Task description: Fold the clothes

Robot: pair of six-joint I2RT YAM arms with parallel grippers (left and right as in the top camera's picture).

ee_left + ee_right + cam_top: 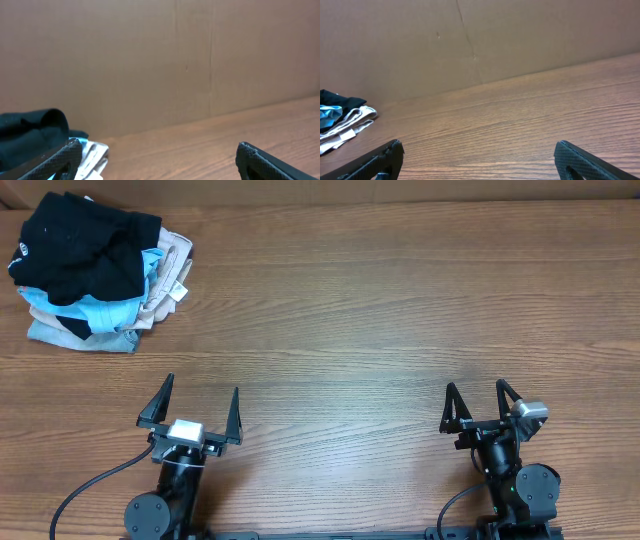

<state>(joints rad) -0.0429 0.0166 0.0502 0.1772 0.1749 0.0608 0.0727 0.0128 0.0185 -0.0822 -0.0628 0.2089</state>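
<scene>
The black shirt lies crumpled on top of a pile of clothes at the table's far left corner, a small white mark at its left edge. It also shows in the left wrist view and at the left edge of the right wrist view. My left gripper is open and empty near the front edge, well short of the pile; its fingers frame the left wrist view. My right gripper is open and empty at the front right.
Under the black shirt lie a light blue tee and beige folded garments with a white tag. A brown cardboard wall stands behind the wooden table.
</scene>
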